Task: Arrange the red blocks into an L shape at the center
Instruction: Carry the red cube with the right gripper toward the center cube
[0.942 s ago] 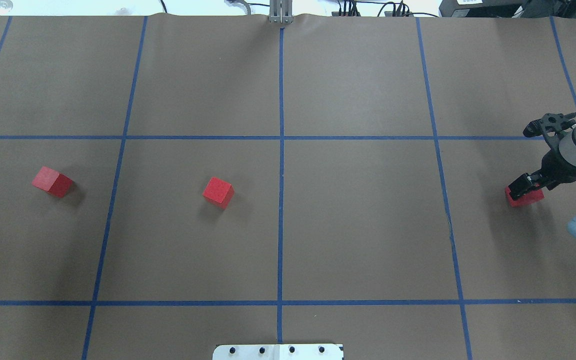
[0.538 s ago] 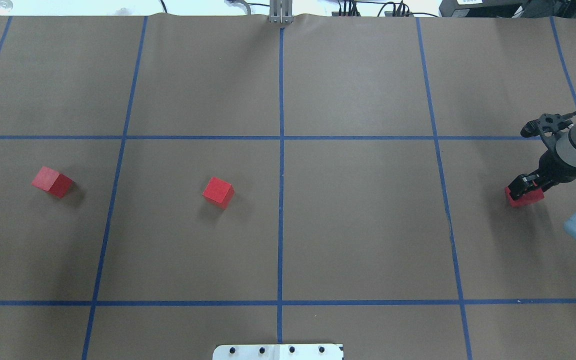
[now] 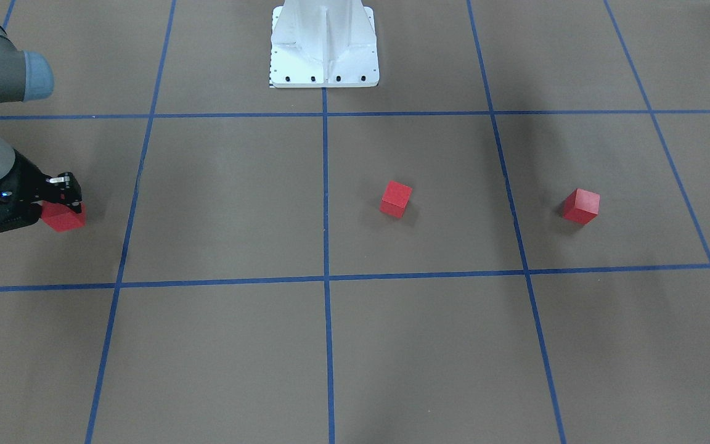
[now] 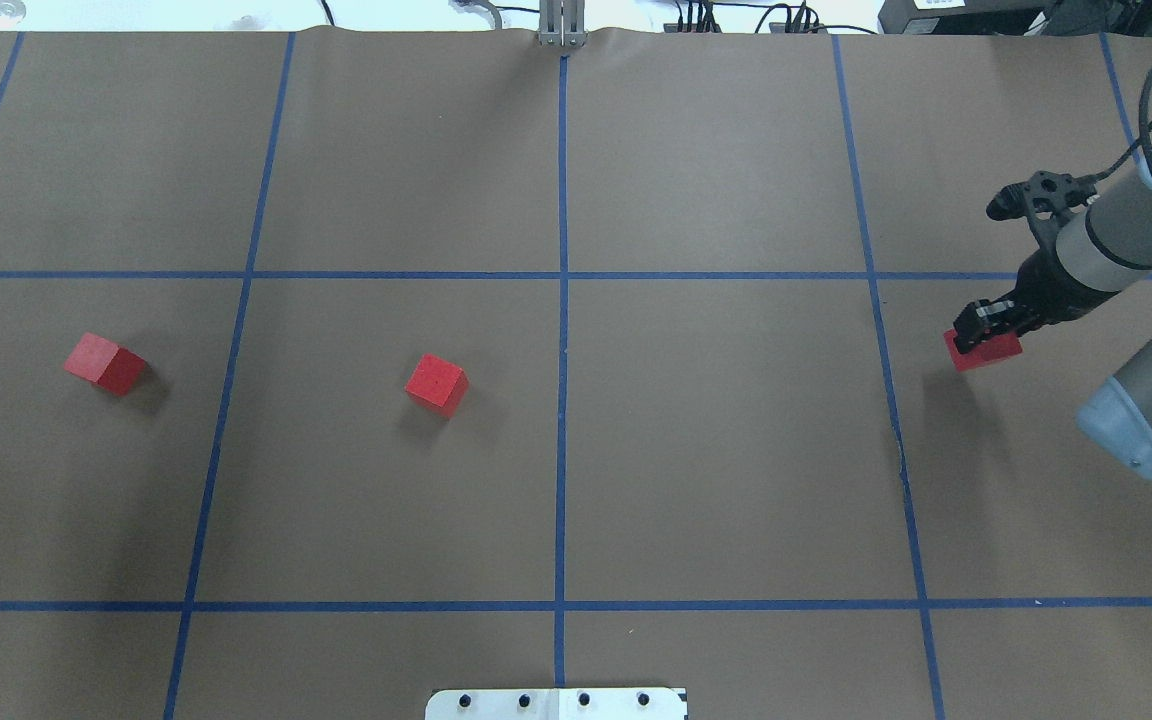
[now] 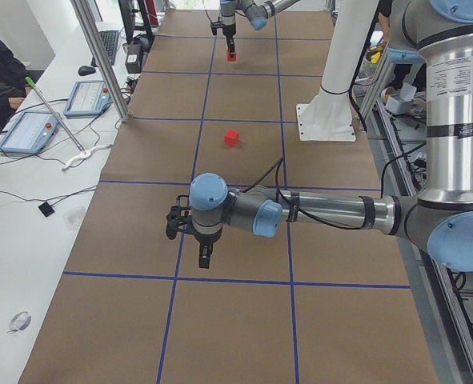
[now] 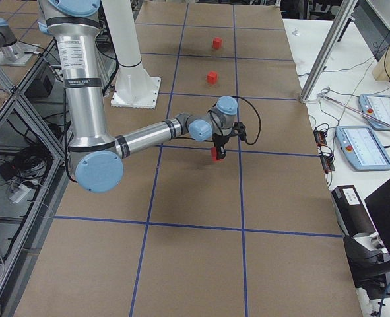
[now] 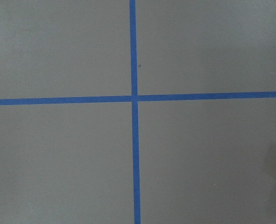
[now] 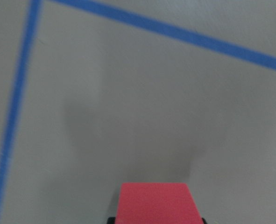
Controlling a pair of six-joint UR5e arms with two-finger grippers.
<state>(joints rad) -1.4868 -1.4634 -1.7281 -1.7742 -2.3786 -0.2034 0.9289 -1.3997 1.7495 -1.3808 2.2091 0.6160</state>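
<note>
Your right gripper [image 4: 983, 328] has just carried its red cube [image 4: 988, 352] inward from the table's right edge. Across the last 2 overhead pictures the cube has shifted toward the centre line [image 4: 562, 440]. Its shadow lies apart from it, so it is probably lifted off the surface. The jaws are clamped on it. So 1 of 3 cubes is in transit, while the middle cube [image 4: 436, 383] and the far-left cube [image 4: 104, 362] have not moved. Your left gripper [image 5: 205, 258] hangs near a grid line; I cannot tell whether it is open.
</note>
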